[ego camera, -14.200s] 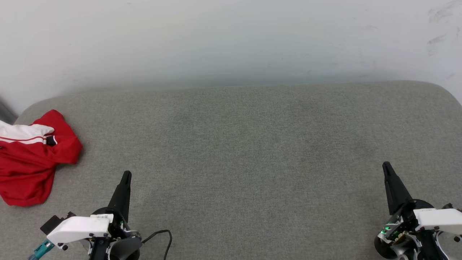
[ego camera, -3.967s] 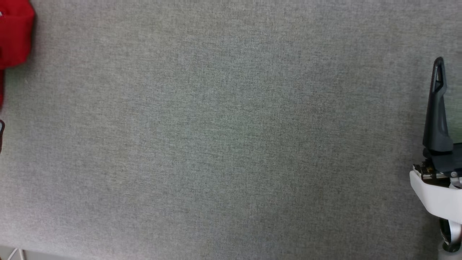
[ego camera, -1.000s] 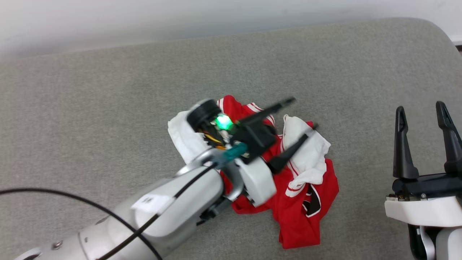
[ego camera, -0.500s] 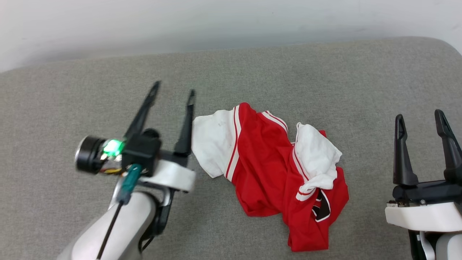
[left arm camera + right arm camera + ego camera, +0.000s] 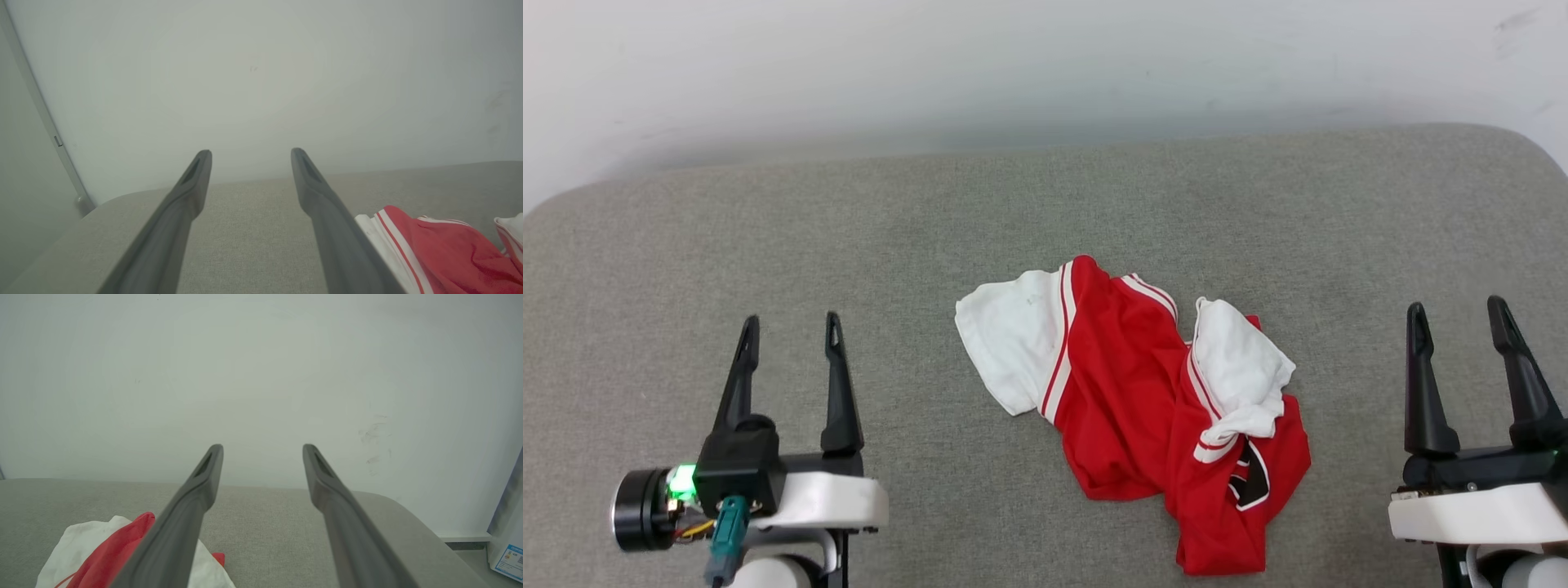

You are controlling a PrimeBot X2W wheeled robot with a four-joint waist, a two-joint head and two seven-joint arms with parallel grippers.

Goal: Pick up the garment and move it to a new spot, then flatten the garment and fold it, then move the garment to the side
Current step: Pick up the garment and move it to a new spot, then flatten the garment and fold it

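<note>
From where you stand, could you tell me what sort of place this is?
Probably an indoor test room: a grey fabric-covered surface against a bare, scuffed white wall, with one crumpled red garment on it.

**The jersey [image 5: 1127,384] has shifted; the left gripper [image 5: 790,327] has backed off**

Fourteen seconds ago the jersey sat bunched off to the left of the left gripper. Now it lies between both grippers, to that one's right. A second ago the left gripper was over the cloth. It has since drawn clear, fingers spread and empty. The right gripper [image 5: 1458,309] showed one spike earlier and now shows two fingers apart.
</note>
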